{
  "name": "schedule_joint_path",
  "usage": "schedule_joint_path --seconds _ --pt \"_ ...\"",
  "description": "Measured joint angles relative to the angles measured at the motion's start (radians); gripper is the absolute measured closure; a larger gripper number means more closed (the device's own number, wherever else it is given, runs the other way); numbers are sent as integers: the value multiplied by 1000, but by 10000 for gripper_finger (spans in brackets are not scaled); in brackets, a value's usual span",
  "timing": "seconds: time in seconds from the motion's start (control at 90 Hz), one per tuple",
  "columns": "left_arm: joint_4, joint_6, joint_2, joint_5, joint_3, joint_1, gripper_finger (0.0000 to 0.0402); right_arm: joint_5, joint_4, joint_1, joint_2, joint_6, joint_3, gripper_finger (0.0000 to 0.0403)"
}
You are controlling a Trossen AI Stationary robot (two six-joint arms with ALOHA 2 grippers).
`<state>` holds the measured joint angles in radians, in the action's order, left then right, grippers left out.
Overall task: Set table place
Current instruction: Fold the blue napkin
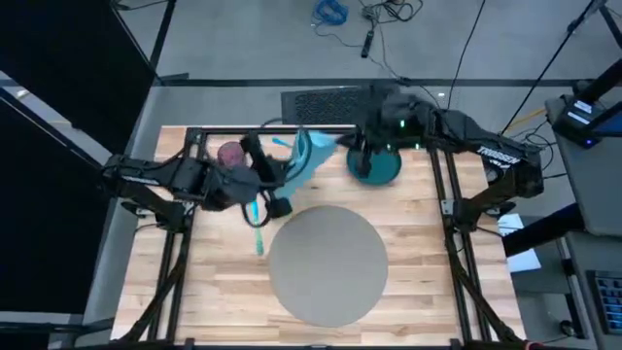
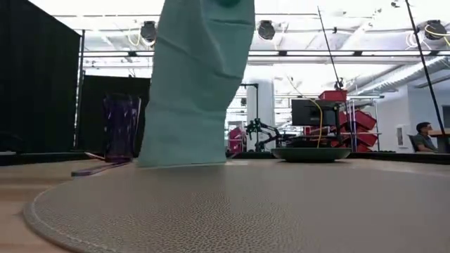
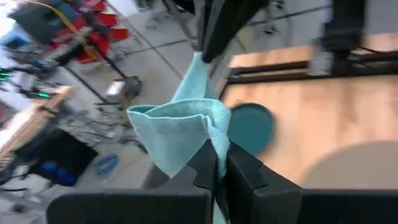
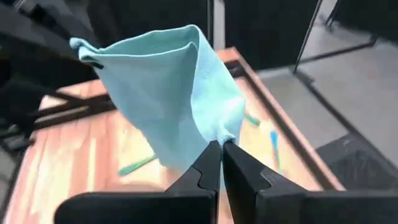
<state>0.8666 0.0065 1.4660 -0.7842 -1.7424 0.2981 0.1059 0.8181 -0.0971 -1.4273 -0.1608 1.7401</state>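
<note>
Left gripper [image 3: 219, 163]: your fingers pinch one corner of the cloth [image 3: 183, 127].
Right gripper [image 4: 222, 155]: your fingers pinch another corner, up near the plate [image 1: 375, 165].
Cloth: it hangs between your two grippers, over the table's [image 1: 418, 262] far side.
Mat [image 1: 327, 264]: it lies flat near the front, bare.
Cup [image 2: 121, 128]: it stands at the back left.

Beyond my table the floor [image 1: 243, 39] is pale grey concrete, with a blue coil of cable [image 1: 330, 12] and loose black leads lying on it. A black curtain [image 1: 58, 58] closes off the side by my left arm. Looking level across the room, I see a white ceiling with long strip lights [image 2: 337, 53], a dark partition [image 2: 39, 91], red bins [image 2: 362, 119] on shelving, a monitor [image 2: 309, 111], and a seated person [image 2: 424, 137] far off.
</note>
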Motion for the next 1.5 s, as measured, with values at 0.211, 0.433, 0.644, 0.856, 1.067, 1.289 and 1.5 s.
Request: schedule_joint_path --seconds 0.211,0.433,0.644,0.856,1.067,1.289,1.5 --pt "42 -139 69 6 0 139 401 178 99 190 5 -155 0 403" --pt "35 -241 229 47 1 224 401 352 200 384 5 -338 0 403" --pt "-28 -310 361 66 2 292 401 436 278 523 0 -511 -13 403" --pt "-65 -342 431 89 2 327 401 446 302 585 -11 -619 -87 403" --pt "-75 -388 434 96 2 334 402 446 283 574 -11 -643 -149 403" --pt "-71 -393 434 103 2 347 401 447 276 575 -11 -663 -175 403" --pt "-7 -368 434 77 2 311 401 466 275 504 -11 -605 -177 403"
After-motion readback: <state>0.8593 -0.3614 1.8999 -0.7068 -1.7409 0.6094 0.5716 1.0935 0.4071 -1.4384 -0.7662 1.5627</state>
